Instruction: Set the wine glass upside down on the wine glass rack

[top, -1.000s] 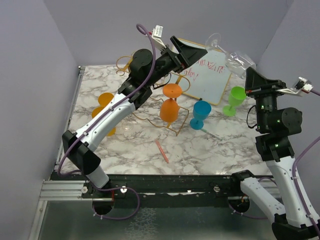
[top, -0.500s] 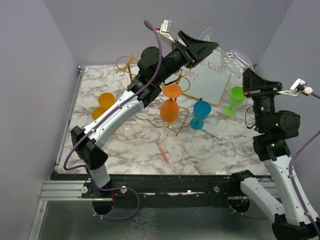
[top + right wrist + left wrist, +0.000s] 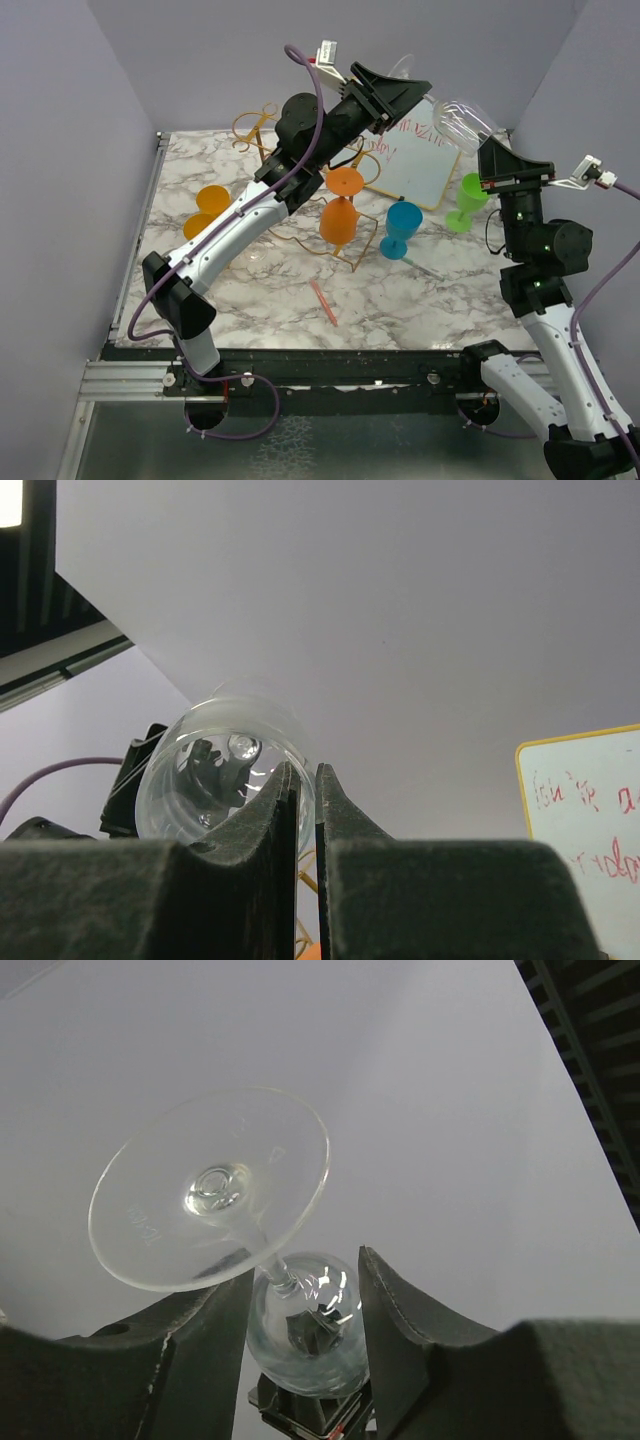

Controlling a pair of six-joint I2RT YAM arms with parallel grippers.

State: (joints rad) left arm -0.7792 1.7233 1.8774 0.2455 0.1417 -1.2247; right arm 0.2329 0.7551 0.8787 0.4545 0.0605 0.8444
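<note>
A clear wine glass (image 3: 462, 122) hangs in the air above the back right of the table, lying sideways with its foot toward the left arm. My right gripper (image 3: 488, 150) is shut on the bowl's rim, the glass wall pinched between its fingers (image 3: 307, 780). In the left wrist view the wine glass (image 3: 210, 1188) shows its foot large, and its stem runs down between my left gripper's (image 3: 305, 1280) jaws. Those jaws stand apart, the stem close to the left finger (image 3: 215, 1330). My left gripper (image 3: 405, 95) is raised high. The gold wine glass rack (image 3: 262, 125) stands below it.
One orange glass sits at the rack, another orange one (image 3: 212, 200) at the left. A blue glass (image 3: 403, 228), a green glass (image 3: 470, 198) and a framed whiteboard (image 3: 415, 160) stand at the right. A pink stick (image 3: 323, 302) lies on the marble.
My left gripper rose and moved right to the glass's stem, and its jaws narrowed around it. The right arm shifted the glass slightly left.
</note>
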